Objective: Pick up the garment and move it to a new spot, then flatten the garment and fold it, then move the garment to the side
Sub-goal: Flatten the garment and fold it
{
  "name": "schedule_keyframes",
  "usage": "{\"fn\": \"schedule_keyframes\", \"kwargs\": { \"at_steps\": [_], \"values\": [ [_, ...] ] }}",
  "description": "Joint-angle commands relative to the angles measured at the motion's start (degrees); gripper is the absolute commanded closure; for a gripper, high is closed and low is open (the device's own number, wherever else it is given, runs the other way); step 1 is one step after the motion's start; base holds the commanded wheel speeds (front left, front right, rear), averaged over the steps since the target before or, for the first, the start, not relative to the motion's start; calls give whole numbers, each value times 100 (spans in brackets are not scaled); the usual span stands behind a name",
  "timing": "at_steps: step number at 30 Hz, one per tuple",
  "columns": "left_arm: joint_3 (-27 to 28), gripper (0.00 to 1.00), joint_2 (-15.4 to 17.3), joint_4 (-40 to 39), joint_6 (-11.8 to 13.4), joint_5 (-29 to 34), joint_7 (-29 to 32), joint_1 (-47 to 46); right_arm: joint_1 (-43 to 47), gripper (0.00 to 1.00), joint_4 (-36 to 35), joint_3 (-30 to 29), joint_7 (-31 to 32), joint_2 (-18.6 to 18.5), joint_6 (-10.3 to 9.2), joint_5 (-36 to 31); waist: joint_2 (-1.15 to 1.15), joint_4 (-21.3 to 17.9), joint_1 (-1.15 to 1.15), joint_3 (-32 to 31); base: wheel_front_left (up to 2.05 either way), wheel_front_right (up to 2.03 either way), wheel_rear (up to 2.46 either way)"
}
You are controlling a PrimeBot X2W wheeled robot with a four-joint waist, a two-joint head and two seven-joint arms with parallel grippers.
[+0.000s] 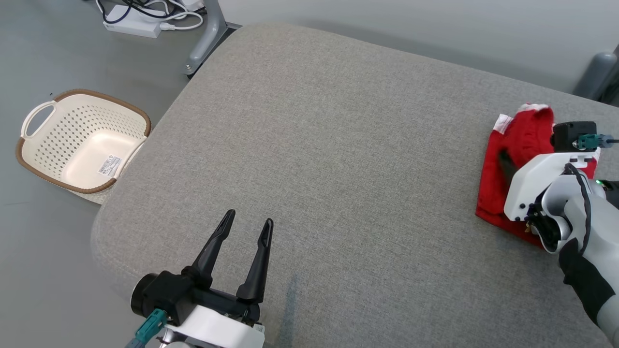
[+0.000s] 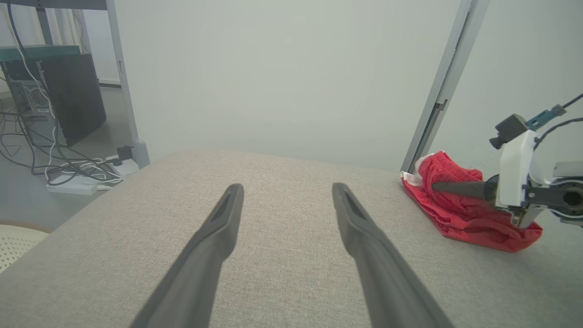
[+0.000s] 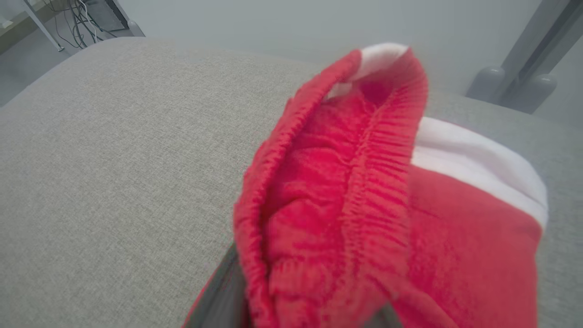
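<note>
Nearest the robot, at the lower left of the head view, the left gripper (image 1: 249, 218) hovers above the grey padded surface (image 1: 338, 145) with its fingers spread wide and nothing between them. It plays no part in the present step.

Further out, at the right edge of the same surface, the red garment (image 1: 524, 140) lies in a compact folded bundle. It appears to be a pair of shorts with an elastic waistband (image 3: 378, 182) and white trim (image 3: 473, 159). The right gripper (image 2: 455, 187) is at the bundle, with one dark finger lying across the cloth. In the right wrist view the gathered waistband drapes over the fingers, but this gripper is half open and still opening.

The step in hand is judged to be placement of the garment at the side. To do it well:
1. Part the fingers fully before any retreat.
2. Withdraw along the fingers' own line, low and slow.
3. Lift only once the waistband is free; a snag could pull the fold open.

Beyond the left edge, a perforated cream basket (image 1: 87, 123) sits on the floor.
</note>
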Motion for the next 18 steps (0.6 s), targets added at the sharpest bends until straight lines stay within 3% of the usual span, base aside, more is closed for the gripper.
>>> {"fn": "schedule_keyframes", "kwargs": {
  "at_steps": [1, 18],
  "values": [
    [22, 0, 18, 12, 26, -17, -18, -77, -69, 0, 15, 43, -70, 39, 1, -14, 0, -26, 0, -15, 0, 0, 0],
    [321, 0, 20, 58, -32, 180, -18, 107, -190, 0, -199, 470, -18, 398, 0, 84, 0, -723, 0, -665, 0, 0, 0]
  ]
}}
